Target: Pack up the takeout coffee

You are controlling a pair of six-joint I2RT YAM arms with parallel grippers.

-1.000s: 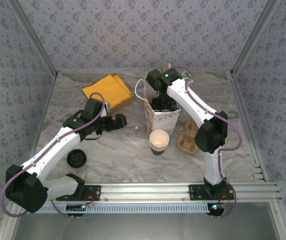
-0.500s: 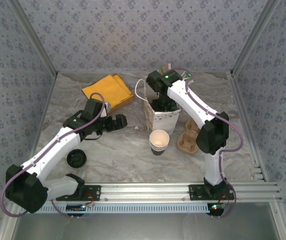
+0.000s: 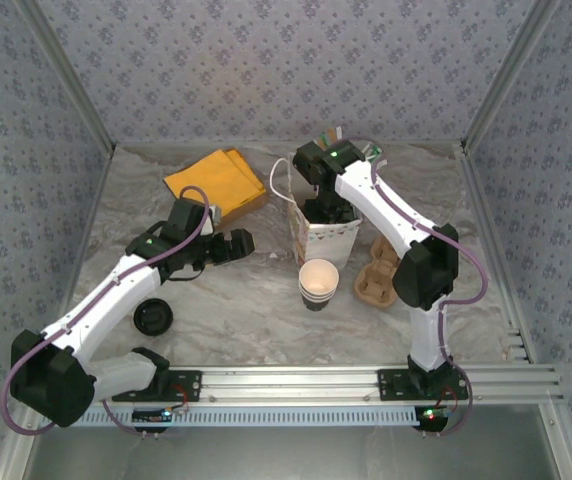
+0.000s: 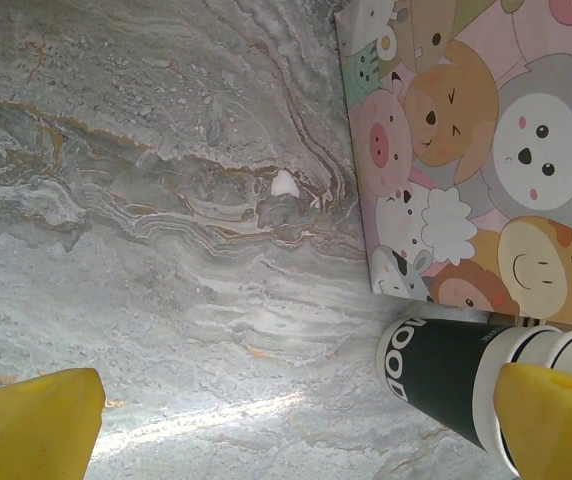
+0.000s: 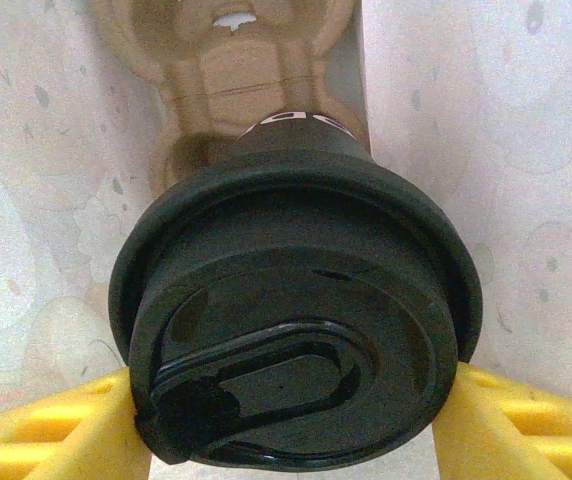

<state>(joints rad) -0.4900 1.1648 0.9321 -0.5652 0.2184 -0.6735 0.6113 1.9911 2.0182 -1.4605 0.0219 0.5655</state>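
Left of the cartoon bag (image 3: 321, 238), my left gripper (image 3: 234, 245) hangs wide open and empty. A stack of empty cups stands unlidded just in front of the bag. Inside the bag, my right gripper (image 5: 291, 425) clamps a black-lidded cup (image 5: 296, 300) above a carrier (image 5: 236, 60). I judge this roughly half done.
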